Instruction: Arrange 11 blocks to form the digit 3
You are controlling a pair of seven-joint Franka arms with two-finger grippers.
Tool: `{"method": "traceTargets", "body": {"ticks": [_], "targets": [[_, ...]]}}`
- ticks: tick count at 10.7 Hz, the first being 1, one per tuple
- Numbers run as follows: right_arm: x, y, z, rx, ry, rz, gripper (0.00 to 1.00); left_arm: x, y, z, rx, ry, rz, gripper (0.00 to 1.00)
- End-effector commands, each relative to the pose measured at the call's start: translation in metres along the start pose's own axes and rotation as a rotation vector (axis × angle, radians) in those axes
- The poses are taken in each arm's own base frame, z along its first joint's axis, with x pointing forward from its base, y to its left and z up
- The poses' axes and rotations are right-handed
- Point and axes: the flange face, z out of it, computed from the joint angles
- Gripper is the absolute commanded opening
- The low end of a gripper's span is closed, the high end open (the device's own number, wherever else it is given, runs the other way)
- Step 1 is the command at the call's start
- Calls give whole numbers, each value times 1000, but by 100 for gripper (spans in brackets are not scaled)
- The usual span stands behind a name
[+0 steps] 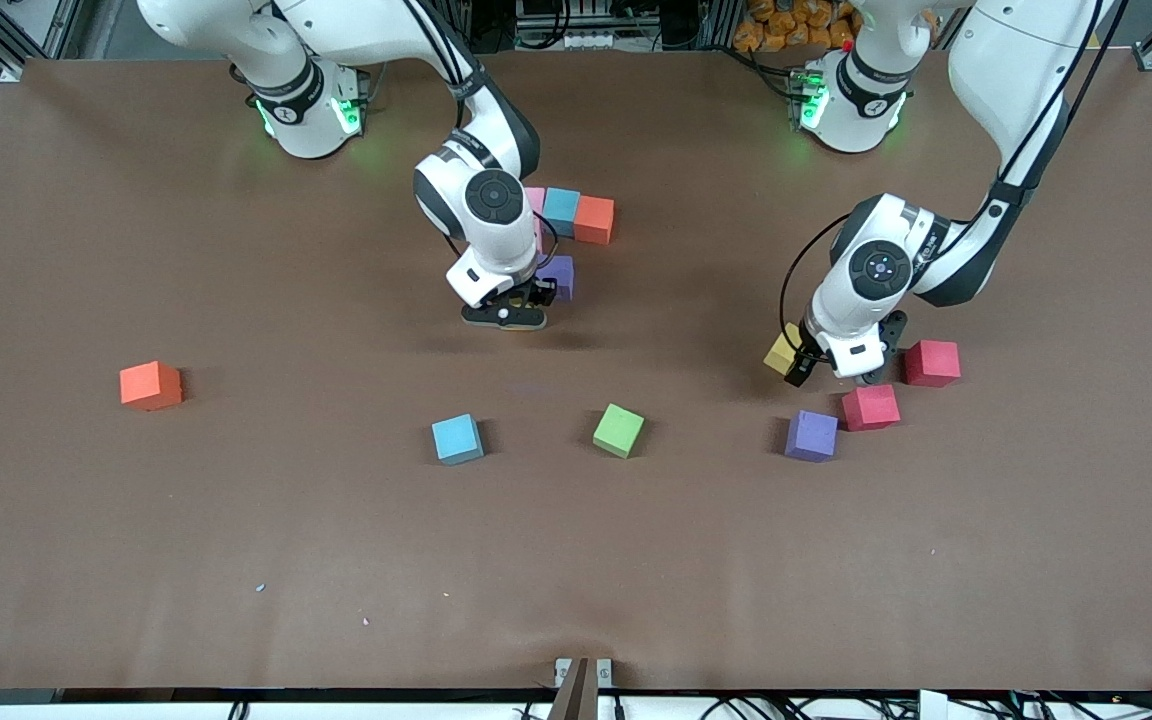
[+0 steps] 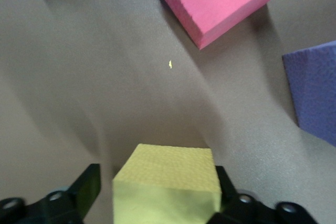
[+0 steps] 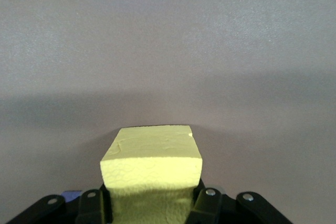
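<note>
Take the front view as a clock face, with twelve toward the robots' bases.

The right gripper (image 1: pixel 506 318) hangs low over the middle of the table, its jaws closed tight on the held yellow cube (image 3: pixel 151 163). From the front that cube is almost wholly hidden under the hand.

A purple cube (image 1: pixel 562 276) sits at about two o'clock from this gripper, partly covered by it. Higher toward twelve lies a row of touching cubes. The pink cube (image 1: pixel 535 198) is half hidden by the arm, then come the blue cube (image 1: pixel 562 208) and the orange cube (image 1: pixel 594 219).

The left gripper (image 2: pixel 155 190) is down at the table toward its own arm's end. Its jaws stand open around the second yellow cube (image 2: pixel 165 184). One finger (image 2: pixel 86 184) is clear of the cube, and the other seems to touch it. The cube's lower part is cut off in the left wrist view.

A crimson cube (image 1: pixel 870 406) lies at about four o'clock from this gripper. Another purple cube (image 1: pixel 811 435) lies near six.
</note>
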Motion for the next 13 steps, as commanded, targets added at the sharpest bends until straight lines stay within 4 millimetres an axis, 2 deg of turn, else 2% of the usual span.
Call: {"method": "traceTargets", "body": {"ticks": [1,2,3,7,10,13], "targets": [[-5,2,-1,0,17,10,0,-14,2,2,-7,-7,10,3],[-5,2,0,0,17,10,0,-14,3,0,-12,-8,5,2],[-5,2,0,-1,17,8,0,-23,7,-3,-17,-14,-17,1],[-4,3,2,-4,16,10,0,-84,30,-33,-75,-49,-194,0],[-4,4,4,-6,14,11,31,-148,42,-52,-108,-77,-319,1],[-3,5,4,-7,15,12,68,-214,37,-50,-96,-92,-379,1]]}}
